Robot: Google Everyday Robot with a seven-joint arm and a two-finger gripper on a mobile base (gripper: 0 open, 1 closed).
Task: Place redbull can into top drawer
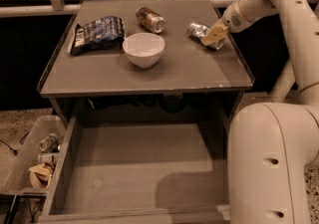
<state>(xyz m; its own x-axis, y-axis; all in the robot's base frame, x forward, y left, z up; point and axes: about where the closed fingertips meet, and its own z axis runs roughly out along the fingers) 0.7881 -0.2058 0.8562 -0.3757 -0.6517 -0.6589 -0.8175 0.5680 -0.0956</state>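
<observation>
redbull can (197,29) lying on its side at the counter's (189,66) far right, pincer (213,36) right against it, we cannot tell if it grips, top drawer (134,168) open below, nearer us, white bowl (143,49) mid-counter

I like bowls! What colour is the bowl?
The bowl is white, camera view; the gripper is at the redbull can.

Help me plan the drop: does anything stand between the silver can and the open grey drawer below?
Nothing visible does. The hand is at the slim silver redbull can on the grey tabletop, right side; only tabletop lies before the open wide grey top drawer. The round white bowl sits left of that path.
</observation>
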